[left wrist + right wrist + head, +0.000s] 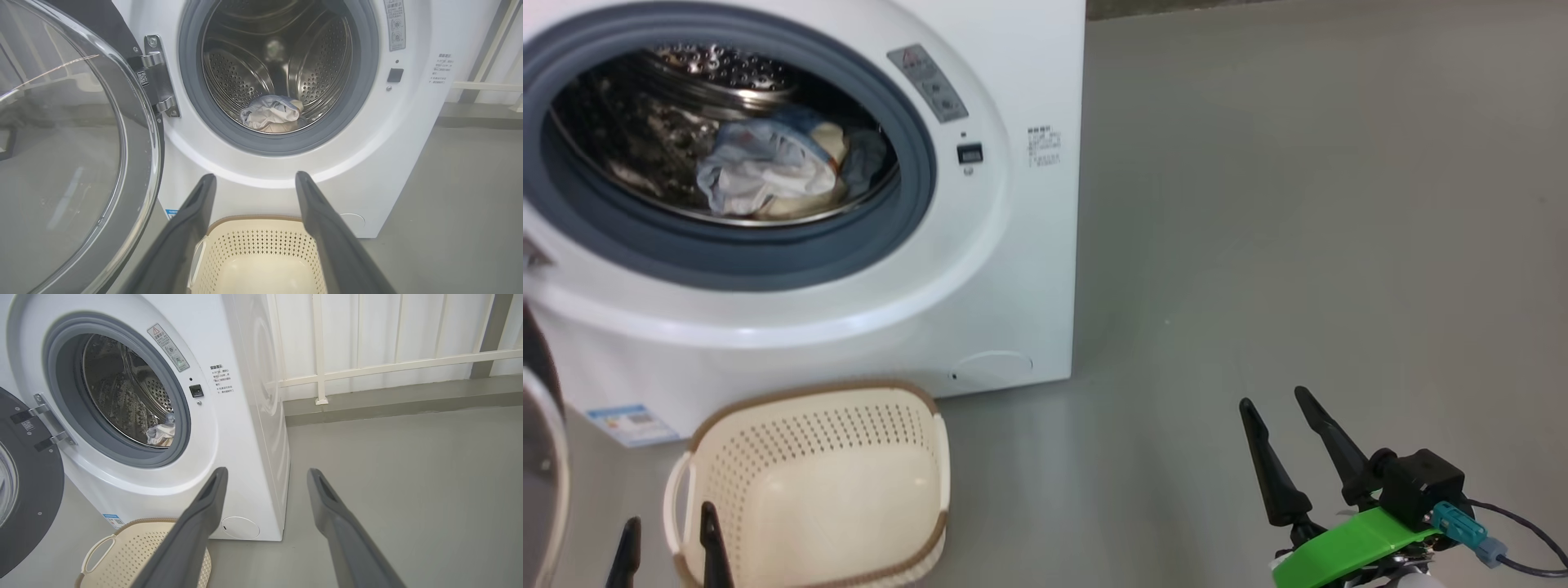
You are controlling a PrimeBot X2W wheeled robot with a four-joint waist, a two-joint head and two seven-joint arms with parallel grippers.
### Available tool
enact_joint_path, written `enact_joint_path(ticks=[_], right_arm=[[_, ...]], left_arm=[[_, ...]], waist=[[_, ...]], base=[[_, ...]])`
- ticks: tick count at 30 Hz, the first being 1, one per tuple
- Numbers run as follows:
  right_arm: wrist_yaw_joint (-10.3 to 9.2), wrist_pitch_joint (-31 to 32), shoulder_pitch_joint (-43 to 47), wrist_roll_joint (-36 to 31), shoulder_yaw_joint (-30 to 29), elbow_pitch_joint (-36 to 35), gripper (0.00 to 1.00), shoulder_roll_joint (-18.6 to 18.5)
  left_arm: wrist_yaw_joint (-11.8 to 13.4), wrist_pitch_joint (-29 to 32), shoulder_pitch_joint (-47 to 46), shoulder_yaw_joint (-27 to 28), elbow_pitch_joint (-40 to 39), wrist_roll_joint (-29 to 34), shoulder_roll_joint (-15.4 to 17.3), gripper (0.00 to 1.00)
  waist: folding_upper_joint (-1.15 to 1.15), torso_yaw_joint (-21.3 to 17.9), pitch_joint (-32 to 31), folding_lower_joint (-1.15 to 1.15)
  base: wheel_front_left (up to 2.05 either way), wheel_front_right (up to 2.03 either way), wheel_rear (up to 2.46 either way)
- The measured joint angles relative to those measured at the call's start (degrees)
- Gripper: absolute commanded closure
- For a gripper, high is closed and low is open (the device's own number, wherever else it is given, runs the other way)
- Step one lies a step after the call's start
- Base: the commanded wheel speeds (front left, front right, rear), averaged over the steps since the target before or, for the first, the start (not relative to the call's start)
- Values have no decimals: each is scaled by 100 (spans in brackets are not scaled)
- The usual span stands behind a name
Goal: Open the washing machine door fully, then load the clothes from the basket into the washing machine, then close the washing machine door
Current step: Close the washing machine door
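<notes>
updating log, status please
Left gripper, right gripper open, empty. Blue and cream clothes in white washing machine; cream perforated basket empty. Black-rimmed glass door open.

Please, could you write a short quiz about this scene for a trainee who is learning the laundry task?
1. True or false: the basket is empty.
2. Fill in one word: the door stands ___.
3. Where do the clothes lie? A) in the basket B) in the drum C) on the door

Key: 1 true; 2 open; 3 B.
</notes>
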Motion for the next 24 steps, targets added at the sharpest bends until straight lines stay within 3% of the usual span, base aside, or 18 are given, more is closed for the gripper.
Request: enact_joint_path(ticks=[11,24], right_arm=[[0,0,0,2,-12,13,0,-3],[0,0,0,2,-14,19,0,-5]], left_arm=[[37,0,-31,12,7,0,-1,0],[0,0,-42,-12,-29,0,-1,0]], waist=[[0,27,21,0],[0,45,-64,0]], base=[[-167,167,0],[-26,26,0]])
